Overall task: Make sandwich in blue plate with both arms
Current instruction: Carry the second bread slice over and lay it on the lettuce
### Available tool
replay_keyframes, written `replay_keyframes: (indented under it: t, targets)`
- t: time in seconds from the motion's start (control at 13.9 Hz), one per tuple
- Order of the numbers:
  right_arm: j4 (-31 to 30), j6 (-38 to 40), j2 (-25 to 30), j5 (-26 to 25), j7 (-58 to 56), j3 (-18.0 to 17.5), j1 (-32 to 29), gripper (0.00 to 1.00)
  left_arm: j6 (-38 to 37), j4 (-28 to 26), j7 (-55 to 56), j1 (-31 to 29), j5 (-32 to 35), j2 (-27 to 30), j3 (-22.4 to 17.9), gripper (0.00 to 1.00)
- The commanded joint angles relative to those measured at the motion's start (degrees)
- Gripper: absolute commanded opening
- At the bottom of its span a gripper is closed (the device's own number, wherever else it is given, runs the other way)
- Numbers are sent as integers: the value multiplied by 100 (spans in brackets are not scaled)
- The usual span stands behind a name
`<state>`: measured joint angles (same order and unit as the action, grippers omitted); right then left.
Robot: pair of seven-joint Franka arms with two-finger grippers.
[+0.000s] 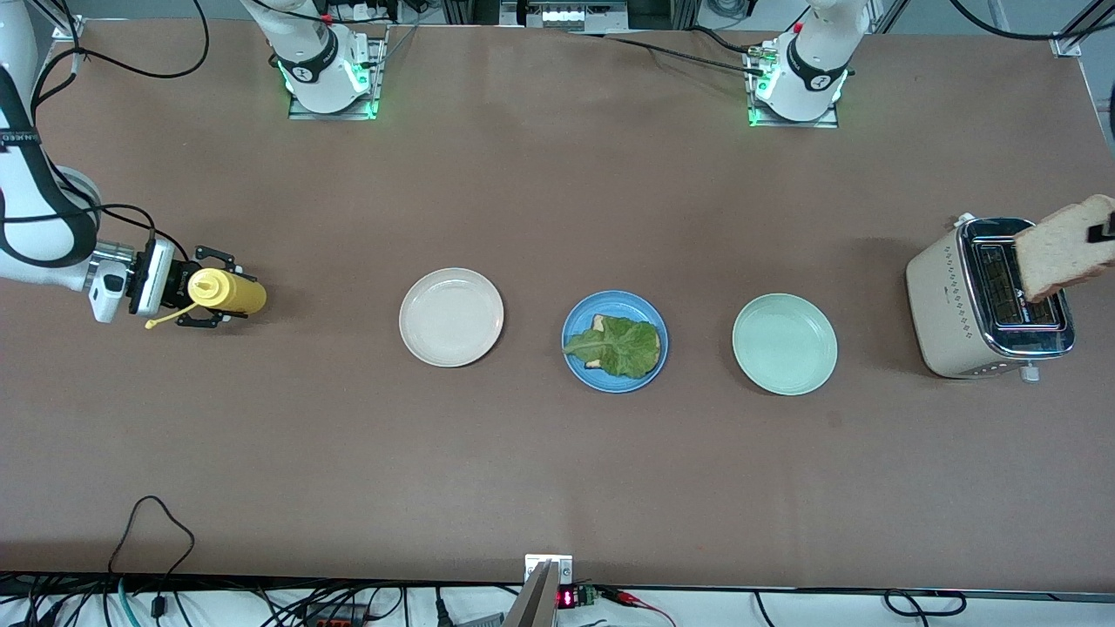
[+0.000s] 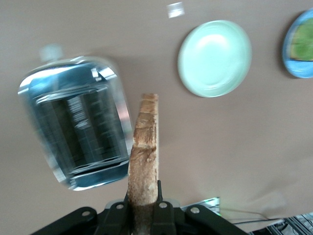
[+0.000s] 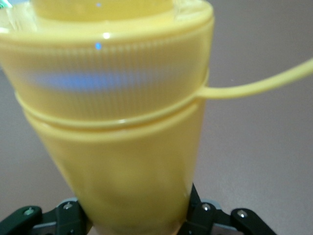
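Observation:
The blue plate (image 1: 576,323) lies mid-table between two other plates. On it is a toast slice (image 1: 599,324) with a crinkly green lettuce leaf (image 1: 620,347) over it. My left gripper (image 1: 1103,231) (image 2: 144,193) is shut on a second toast slice (image 1: 1058,252) (image 2: 144,142), held on edge in the air over the toaster (image 1: 967,305) (image 2: 78,132). My right gripper (image 1: 209,289) (image 3: 134,210) is at the right arm's end of the table. Its fingers are closed on both sides of a yellow squeeze bottle (image 1: 228,292) (image 3: 117,122), which is upright.
A cream-white plate (image 1: 451,316) sits beside the blue plate toward the right arm's end. A mint-green plate (image 1: 784,343) (image 2: 215,58) sits beside it toward the left arm's end, between it and the toaster. Cables run along the table edge nearest the front camera.

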<state>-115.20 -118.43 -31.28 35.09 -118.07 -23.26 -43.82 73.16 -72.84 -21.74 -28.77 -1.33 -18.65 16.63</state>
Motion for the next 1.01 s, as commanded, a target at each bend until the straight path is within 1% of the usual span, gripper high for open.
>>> replay_keyframes:
  t: [0.0, 0.07, 0.14, 0.22, 0.29, 0.36, 0.43, 0.5, 0.57, 0.65, 0.72, 0.79, 0.86, 0.93]
  targets:
    - [269, 145, -272, 130, -85, -152, -161, 0, -56, -10, 1237, 90, -314, -279, 1041, 1]
    - [296, 119, -351, 130, -85, -152, -170, 0, 92, -80, 1729, 300, -419, -428, 1340, 0]
    - [305, 101, -422, 130, -85, -152, -179, 0, 337, -99, 2082, 650, -455, -647, 1456, 0]
    - [322, 84, -492, 130, -85, -152, -196, 0, 514, -99, 2373, 1036, -717, -867, 1457, 0]
    - [340, 31, -562, 130, -85, -152, -205, 0, 872, -107, 2758, 1319, -1120, -1121, 1449, 0]
    - [340, -39, -589, 130, -85, -152, -205, 4, 1311, -186, 3049, 1495, -1428, -1385, 1457, 0]
    - [340, -92, -624, 130, -85, -144, -205, 5, 1855, -291, 3244, 1758, -1762, -1596, 1449, 1]
    - [340, -144, -651, 130, -85, -143, -205, 7, 2365, -396, 3298, 2013, -1826, -1703, 1448, 1]
    - [340, -162, -660, 130, -85, -143, -205, 9, 2883, -528, 3299, 2181, -1870, -1869, 1448, 0]
    - [340, -197, -660, 130, -76, -143, -205, 12, 3297, -608, 3290, 2305, -1879, -2071, 1448, 0]
    - [340, -224, -668, 130, -76, -143, -205, 18, 3597, -661, 3290, 2410, -1888, -2221, 1457, 0]
    - [340, -241, -703, 130, -76, -143, -205, 33, 3922, -696, 3290, 2533, -1932, -2362, 1457, 0]
    - [340, -242, -756, 139, -50, -143, -205, 51, 4221, -792, 3290, 2647, -2045, -2476, 1457, 0]
    - [340, -242, -800, 139, -41, -143, -205, 58, 4512, -854, 3298, 2727, -2194, -2573, 1449, 0]
